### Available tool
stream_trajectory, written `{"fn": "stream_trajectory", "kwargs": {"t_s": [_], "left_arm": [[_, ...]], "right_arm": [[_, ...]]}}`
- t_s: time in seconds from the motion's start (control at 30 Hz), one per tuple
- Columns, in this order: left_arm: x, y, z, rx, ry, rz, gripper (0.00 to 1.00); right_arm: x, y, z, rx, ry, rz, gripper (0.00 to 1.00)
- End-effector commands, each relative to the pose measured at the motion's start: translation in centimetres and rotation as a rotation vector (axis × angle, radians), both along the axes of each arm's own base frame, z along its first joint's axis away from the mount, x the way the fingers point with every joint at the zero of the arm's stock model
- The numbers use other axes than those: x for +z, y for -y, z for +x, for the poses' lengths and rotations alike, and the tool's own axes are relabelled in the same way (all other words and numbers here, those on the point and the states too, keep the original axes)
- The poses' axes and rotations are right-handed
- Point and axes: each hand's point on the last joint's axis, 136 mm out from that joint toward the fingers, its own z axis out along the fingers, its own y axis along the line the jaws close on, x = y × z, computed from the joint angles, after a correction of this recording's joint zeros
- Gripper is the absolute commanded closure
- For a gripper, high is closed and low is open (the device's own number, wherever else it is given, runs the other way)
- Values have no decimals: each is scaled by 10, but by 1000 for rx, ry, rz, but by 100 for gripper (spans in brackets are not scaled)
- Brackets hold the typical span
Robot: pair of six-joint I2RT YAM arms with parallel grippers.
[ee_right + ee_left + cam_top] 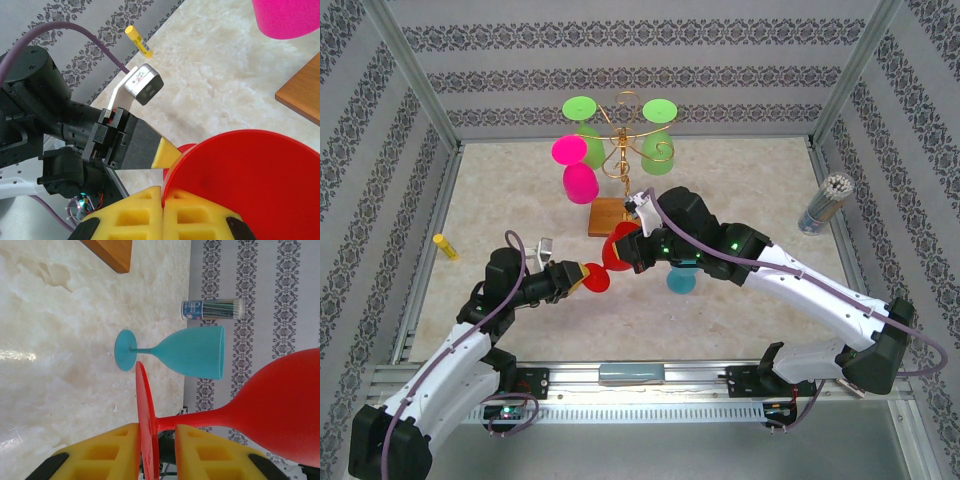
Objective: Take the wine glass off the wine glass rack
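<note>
Tabletop (750, 190): pale marbled slab; carries the rack at its far middle.
Wine glass rack (618, 160): gold wire scrolls on a brown wooden base; two green glasses (658, 112) and one pink glass (575, 165) hung upside down on the arms, as far as can be told.
Red wine glass (616, 252): off the rack, held in the air just in front of the base on its near side, tipped on its side, touching neither wire nor tabletop; bowl toward the rack, foot away from it.
Progress: removal judged done for this glass; left, by judgement, a letting-go by one claw and a setting down near the rack.
Teal glass (681, 281): upright on the tabletop, nearer than the rack and to its right, just beside the right arm.
Stick tub (825, 200): far to the right of the rack, by the frame post.
Right claw (162, 195): clenched on the bowl wall of the red wine glass, rim pinched between the yellow pads (130, 215); just in front of the rack base.
Left claw (156, 432): opening around the foot disc of the red wine glass, stem running out past the pads; in front of the rack and left of it, facing the right claw.
Yellow marker (445, 246): standing well to the left of the rack.
</note>
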Motion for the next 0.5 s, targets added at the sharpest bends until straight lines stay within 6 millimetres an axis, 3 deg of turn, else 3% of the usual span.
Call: {"fn": "stream_trajectory", "kwargs": {"t_s": [0.0, 0.07, 0.27, 0.47], "left_arm": [[14, -3, 5, 14, 50, 13, 74], [14, -3, 6, 15, 48, 15, 73], [9, -7, 4, 23, 25, 58, 58], [-4, -24, -2, 58, -26, 214, 56]], "right_arm": [[9, 1, 6, -25, 14, 26, 100], [8, 1, 7, -30, 10, 27, 100], [7, 6, 11, -65, 25, 5, 100], [-7, 15, 19, -122, 27, -53, 100]]}}
